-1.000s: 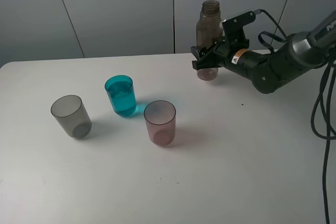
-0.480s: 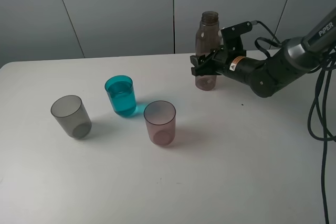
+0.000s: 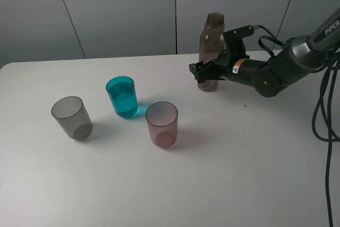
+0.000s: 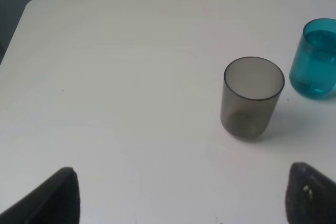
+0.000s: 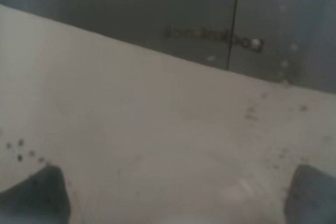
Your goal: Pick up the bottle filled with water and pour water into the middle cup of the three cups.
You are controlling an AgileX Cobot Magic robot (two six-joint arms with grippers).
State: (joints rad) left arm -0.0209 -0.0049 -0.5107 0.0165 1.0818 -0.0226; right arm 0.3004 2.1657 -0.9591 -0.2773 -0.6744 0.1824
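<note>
Three are counted from above: grey cup (image 3: 71,118), teal cup (image 3: 122,97) in the middle with water in it, pink cup (image 3: 161,124). One bottle (image 3: 211,38) is seen upright on the table (image 3: 239,174), far right, its base between the widely spread fingers of the right gripper (image 3: 201,72); contact not resolved. Pink cup and bottle are not caught by the left wrist view. Left gripper (image 4: 186,203) is shown only there, jaws parted, empty.

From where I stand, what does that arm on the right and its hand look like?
The right arm is built of rounded black and grey segments, with white lettering high up, an orange-and-white sticker near the wrist, and loose black cables looping beside it. Its hand is a black two-fingered clamp.
</note>
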